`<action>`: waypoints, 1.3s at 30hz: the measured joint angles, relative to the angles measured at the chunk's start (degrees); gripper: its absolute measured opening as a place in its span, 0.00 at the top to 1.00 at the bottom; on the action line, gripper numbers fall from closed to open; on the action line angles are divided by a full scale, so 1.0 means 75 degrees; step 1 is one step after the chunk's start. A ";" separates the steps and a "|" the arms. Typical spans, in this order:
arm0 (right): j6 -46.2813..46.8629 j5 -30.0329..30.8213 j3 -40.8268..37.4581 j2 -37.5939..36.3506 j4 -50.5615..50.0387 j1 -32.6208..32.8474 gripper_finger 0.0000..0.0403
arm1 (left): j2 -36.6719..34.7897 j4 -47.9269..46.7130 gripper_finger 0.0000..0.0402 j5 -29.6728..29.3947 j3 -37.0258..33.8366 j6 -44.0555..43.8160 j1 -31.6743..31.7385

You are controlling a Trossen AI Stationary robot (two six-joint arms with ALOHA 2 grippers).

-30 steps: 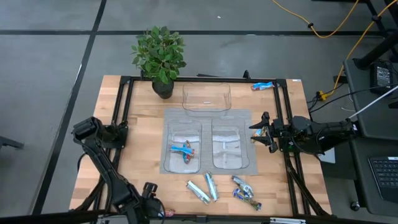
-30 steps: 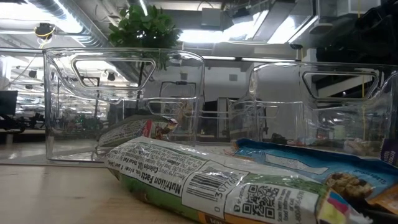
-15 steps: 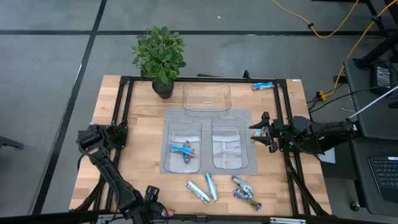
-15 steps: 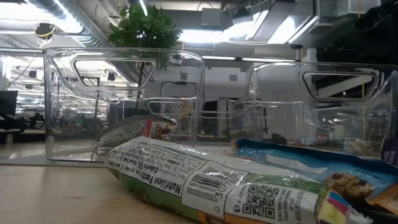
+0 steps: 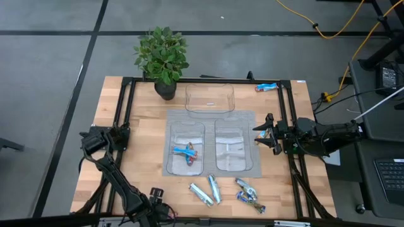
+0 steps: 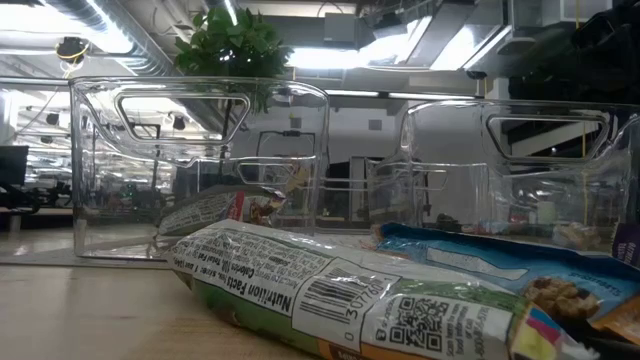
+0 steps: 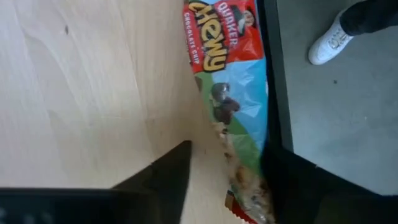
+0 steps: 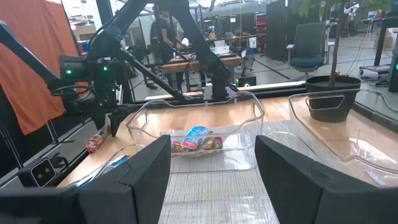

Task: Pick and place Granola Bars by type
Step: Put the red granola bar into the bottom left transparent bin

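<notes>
A blue-and-red granola bar (image 7: pixel 236 106) lies on the wood at the table's near edge, beside the black frame rail. My left gripper (image 7: pixel 229 163) points down over it, open, one finger on each side of the bar's lower end; the right wrist view shows it (image 8: pixel 114 127) just above the bar (image 8: pixel 94 143). Two blue bars (image 5: pixel 185 151) lie in the left clear tray (image 5: pixel 187 129). Pale silvery-green bars (image 5: pixel 208 189) and dark crinkly bars (image 5: pixel 248 194) lie on the wood near the front. My right gripper (image 5: pixel 262 133) waits open and level at the right. My left gripper stands astride the bar from above, fingers across its width. Bare wood shows between one finger (image 7: pixel 165 180) and the bar. The other finger (image 7: pixel 292 186) is dark against the bar's edge (image 7: pixel 258 180); whether it touches, I cannot tell. The bar lies flat on the table.
A second clear tray (image 5: pixel 232 165) shares the grey mat; a third (image 5: pixel 209 108) stands behind them. A potted plant (image 5: pixel 162 57) is at the far left, and one blue bar (image 5: pixel 266 87) at the far right corner. A black frame (image 5: pixel 126 113) runs around the tabletop.
My left arm has folded lower and its gripper has sunk toward the tabletop at the near edge. The bars, the trays and my right arm have kept still.
</notes>
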 joint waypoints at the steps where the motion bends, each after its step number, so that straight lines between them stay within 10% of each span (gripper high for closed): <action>1: 0.0005 0.0000 -0.0002 0.0000 -0.0001 -0.0001 0.42 | 0.0000 0.0032 0.64 0.0033 0.0000 -0.0003 0.0010; 9: -0.0003 0.0000 0.0000 0.0000 -0.0001 0.0000 0.42 | 0.0000 0.0076 0.97 0.0457 0.0000 -0.0040 0.0060; 39: -0.0002 0.0000 0.0000 0.0001 0.0001 0.0000 0.42 | -0.0650 -0.2256 0.97 0.0040 0.0653 0.0700 0.0286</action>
